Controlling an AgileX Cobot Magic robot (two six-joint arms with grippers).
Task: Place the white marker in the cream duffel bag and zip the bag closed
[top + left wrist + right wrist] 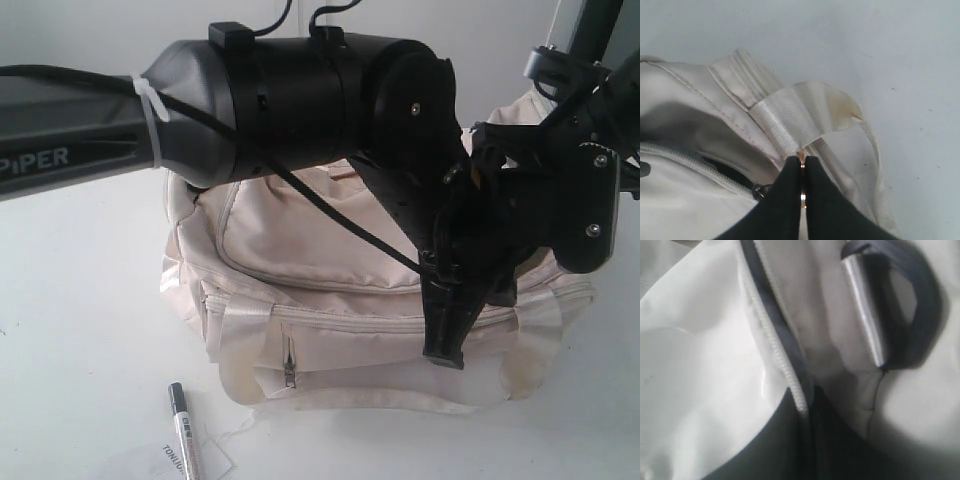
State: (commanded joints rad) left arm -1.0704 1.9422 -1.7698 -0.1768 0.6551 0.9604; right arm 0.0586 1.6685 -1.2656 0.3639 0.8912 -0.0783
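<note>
The cream duffel bag (320, 250) sits in the middle of the white table. In front of it the white marker (187, 432) lies on the table, black cap toward the bag, with no gripper near it. My left gripper (444, 352) points sideways at the bag's front right. In the left wrist view it (802, 172) is shut on the gold ring (802, 160) of the zipper pull, beside a webbing handle (790, 117). The top zip gapes dark (722, 172) beside it. My right gripper (810, 407) is shut on the bag's zip edge (775, 340).
A flat white paper tag (160, 462) lies under the marker's lower end. The left arm (280, 95) spans the exterior view above the bag and hides much of its top. The right arm (565, 190) reaches in from the right. A silvery bar on a grey strap (865, 315) lies by the right gripper.
</note>
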